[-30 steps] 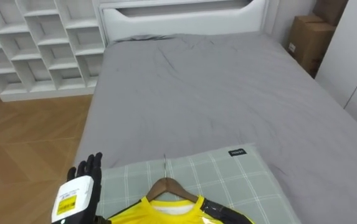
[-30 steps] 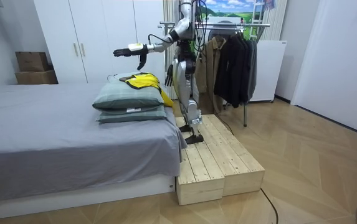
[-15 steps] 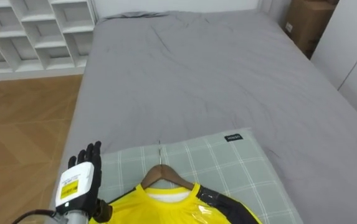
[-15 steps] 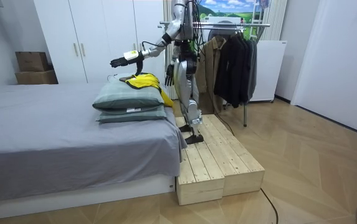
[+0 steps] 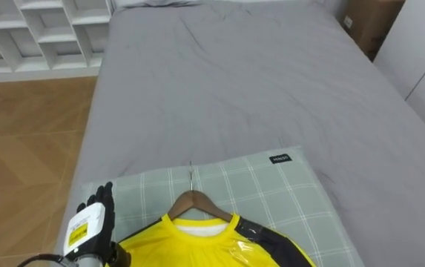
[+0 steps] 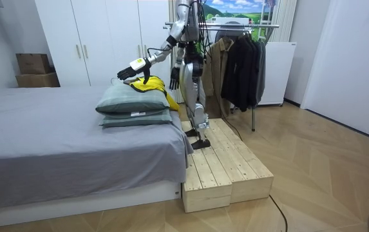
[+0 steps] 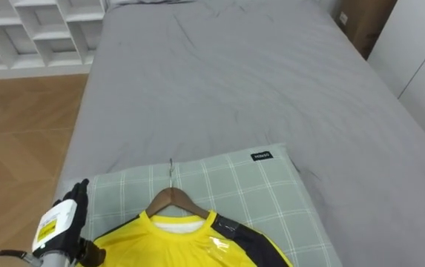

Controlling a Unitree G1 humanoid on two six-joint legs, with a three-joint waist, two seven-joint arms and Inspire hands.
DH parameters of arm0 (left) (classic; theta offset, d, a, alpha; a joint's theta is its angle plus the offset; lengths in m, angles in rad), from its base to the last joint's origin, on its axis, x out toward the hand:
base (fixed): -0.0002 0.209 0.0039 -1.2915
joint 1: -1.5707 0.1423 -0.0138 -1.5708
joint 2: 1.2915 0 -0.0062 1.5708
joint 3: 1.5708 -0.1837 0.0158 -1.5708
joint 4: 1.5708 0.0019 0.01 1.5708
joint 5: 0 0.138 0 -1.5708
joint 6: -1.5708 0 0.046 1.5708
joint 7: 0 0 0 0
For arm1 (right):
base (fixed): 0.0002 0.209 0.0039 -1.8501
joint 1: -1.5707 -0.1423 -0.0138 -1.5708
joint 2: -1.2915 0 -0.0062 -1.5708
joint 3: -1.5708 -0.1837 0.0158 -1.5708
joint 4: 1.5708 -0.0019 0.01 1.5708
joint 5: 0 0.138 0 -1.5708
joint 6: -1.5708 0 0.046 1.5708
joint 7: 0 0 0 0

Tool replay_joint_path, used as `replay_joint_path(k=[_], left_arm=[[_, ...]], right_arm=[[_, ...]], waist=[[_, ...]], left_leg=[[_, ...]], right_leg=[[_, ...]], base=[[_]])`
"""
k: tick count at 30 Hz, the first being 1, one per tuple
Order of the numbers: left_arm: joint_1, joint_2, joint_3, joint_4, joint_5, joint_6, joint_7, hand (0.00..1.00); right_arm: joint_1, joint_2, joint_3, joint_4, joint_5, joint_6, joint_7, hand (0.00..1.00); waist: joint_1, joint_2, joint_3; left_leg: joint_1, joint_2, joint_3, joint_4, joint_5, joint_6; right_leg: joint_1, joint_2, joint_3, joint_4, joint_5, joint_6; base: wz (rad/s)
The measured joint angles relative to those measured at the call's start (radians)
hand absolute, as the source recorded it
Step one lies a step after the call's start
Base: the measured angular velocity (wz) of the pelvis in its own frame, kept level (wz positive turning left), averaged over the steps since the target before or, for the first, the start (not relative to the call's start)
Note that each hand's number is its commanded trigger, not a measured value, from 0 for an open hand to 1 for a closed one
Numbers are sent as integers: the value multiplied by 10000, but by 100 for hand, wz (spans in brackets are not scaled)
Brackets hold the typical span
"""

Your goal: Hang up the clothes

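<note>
A: Grey bed [image 5: 257,89] filling most of the frame, white shelves [image 5: 34,30] upper left, brown box [image 5: 362,26] upper right. Spot the shirt?

B: Yes. Yellow shirt [image 5: 197,248] at bottom centre, already on a wooden hanger [image 5: 193,202], lying flat on the checked pillow [image 5: 286,200]. Its hook [image 5: 190,176] pointing up the frame, toward the bare bed.

A: And the left robot hand [image 5: 93,222]?

B: Lower left, spread and released, grasping nothing, just beside the shirt's sleeve. As for the right robot hand [image 6: 174,80], down by the hip in the room view; it is open.

A: Risks?

B: Could grab cloth instead of the hanger, coming in from the side like that; would then drag the shirt off its shoulders. Could also snag the hook in the pillow. With the rack [image 6: 266,26] standing behind, upper centre of the room view, needs a turn on the wooden platform [image 6: 226,161] without swinging the shirt loose.
</note>
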Motion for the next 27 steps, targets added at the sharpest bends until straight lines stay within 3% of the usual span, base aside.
replay_joint_path(k=[4, 8, 17, 27], left_arm=[[-3, -4, -68, 32, -652, -66, -666, 0], [-120, -3, -329, 42, -745, -75, -1353, 0], [-264, -1, -552, 64, -736, -64, -2062, 0], [-1273, 88, -1446, -25, -472, -64, -2426, 0]], right_arm=[[-72, 0, -8, 90, -48, -16, -14, 0], [-133, -5, 2, 90, -41, -7, -29, 0], [-353, -25, 6, 281, -63, -10, -87, 0], [-580, -115, 13, 351, 4, -106, -2, 0]], waist=[[-32, -31, 56], [-15, -31, 55], [-12, 13, 60], [-76, 274, 78]], left_leg=[[-133, -3, -6, 14, 11, 7], [-334, -9, -18, 63, 19, 16], [-393, -9, -20, 50, 20, 15], [-370, -38, -40, 42, 38, 24]], right_leg=[[-47, 5, -39, 6, 0, 0], [-232, -1, -46, 26, 5, 1], [-346, 8, -31, 2, 5, 1], [-333, -5, -18, 2, 19, 20]], base=[[0], [0], [0], [1]])
